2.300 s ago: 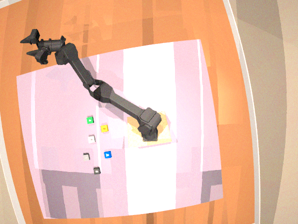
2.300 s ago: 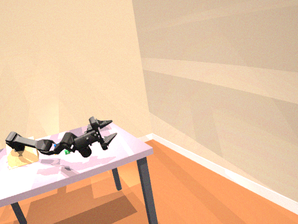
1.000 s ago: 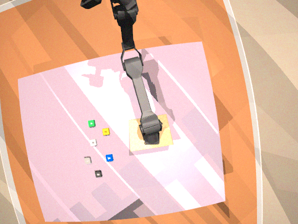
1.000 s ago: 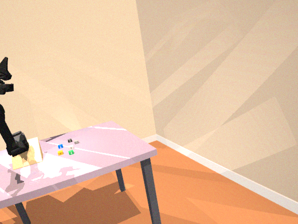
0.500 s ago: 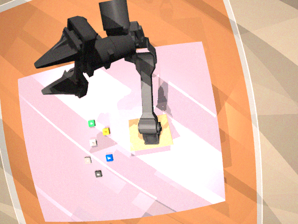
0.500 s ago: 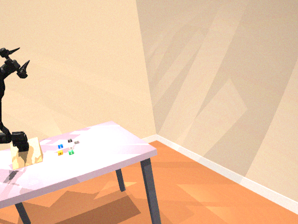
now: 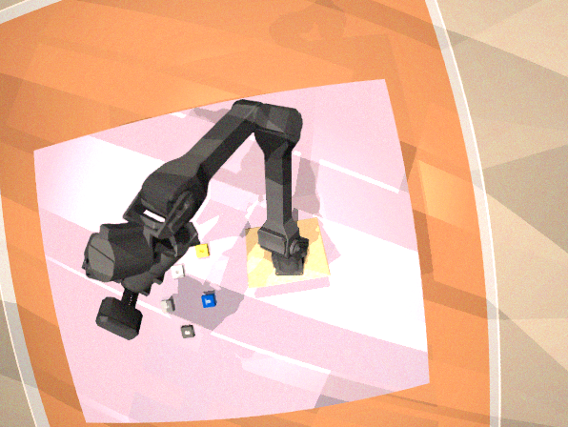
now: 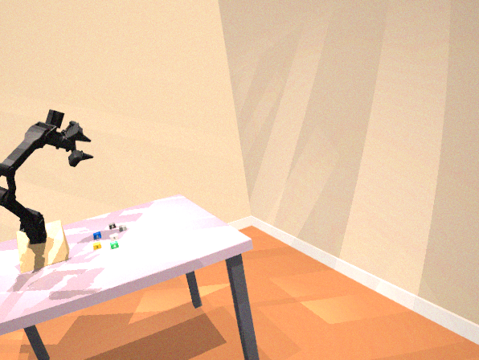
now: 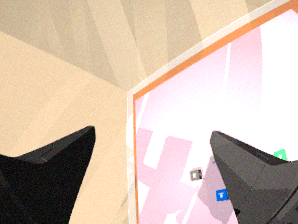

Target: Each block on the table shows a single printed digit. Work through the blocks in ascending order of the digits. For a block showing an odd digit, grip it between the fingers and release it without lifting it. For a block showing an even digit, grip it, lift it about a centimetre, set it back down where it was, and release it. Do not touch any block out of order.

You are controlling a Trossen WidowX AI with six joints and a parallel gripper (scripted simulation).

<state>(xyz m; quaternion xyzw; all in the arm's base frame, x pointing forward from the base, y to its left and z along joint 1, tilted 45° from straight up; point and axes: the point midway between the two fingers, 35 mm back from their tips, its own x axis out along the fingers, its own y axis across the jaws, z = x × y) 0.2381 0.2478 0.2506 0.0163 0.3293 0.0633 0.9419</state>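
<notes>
My gripper (image 8: 92, 149) (image 9: 154, 135) is open and empty, high above the table. A yellow block (image 7: 202, 251) (image 8: 97, 246), a white block (image 7: 177, 272) (image 8: 114, 237), a light grey block (image 7: 168, 305) (image 8: 122, 228), a blue block (image 7: 208, 300) (image 8: 97, 235) (image 9: 221, 195) and a dark grey block (image 7: 188, 331) (image 8: 112, 226) (image 9: 196, 174) stand apart. A green block (image 8: 114, 245) (image 9: 280, 155) is hidden by the arm in the top view. The right finger covers most of the light grey block in the wrist view. The digits are too small to read surely.
The pink-white table (image 7: 372, 295) (image 8: 193, 225) (image 9: 200, 105) bears everything. The arm's base stands on a pale yellow plate (image 7: 257, 272) (image 8: 58, 241), beside the blocks. Walls and an orange floor (image 7: 214, 52) (image 8: 289, 321) surround the table.
</notes>
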